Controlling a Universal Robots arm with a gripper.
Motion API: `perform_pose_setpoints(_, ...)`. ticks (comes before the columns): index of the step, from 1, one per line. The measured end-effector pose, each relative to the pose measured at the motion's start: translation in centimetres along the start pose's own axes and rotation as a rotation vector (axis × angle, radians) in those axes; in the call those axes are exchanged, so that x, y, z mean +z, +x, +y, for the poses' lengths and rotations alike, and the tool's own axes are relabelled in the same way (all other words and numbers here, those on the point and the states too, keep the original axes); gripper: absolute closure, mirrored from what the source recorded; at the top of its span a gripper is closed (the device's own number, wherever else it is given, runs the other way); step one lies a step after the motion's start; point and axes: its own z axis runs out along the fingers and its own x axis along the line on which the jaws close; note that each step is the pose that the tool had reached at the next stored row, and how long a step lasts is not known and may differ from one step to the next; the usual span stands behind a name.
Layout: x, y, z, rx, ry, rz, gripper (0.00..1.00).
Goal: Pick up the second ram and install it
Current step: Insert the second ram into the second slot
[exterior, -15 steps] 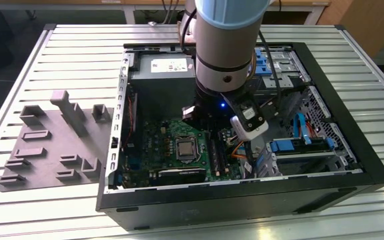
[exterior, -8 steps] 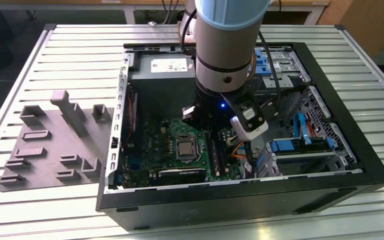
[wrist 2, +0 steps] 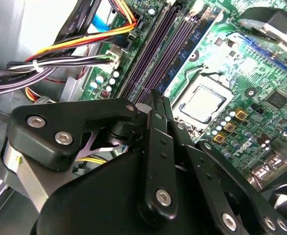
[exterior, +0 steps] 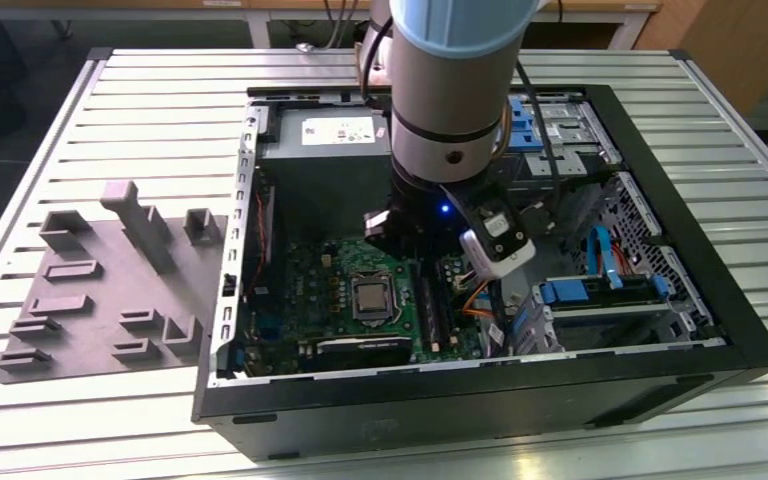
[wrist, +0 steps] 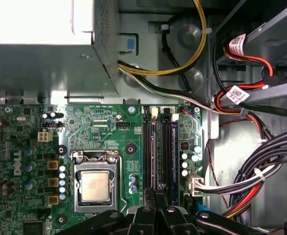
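End effector (wrist: 155, 203) above memory slots (wrist: 160, 147)

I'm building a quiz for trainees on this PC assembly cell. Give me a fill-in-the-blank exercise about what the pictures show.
1. The gripper hangs inside the open computer ____.
2. In the first wrist view, the gripper's tips sit over the memory slots, beside the ____ socket.
3. In the exterior view, the grey tray lies on the exterior view's ____ of the case.
4. The cable curving above the motherboard is ____.

Missing words: case; processor; left; yellow
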Motion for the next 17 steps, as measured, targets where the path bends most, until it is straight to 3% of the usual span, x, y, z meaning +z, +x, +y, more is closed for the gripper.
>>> perform_pose_setpoints(17, 0.28, 0.02, 0.29, 0.000, 0.0001, 0.0000, 0.89)
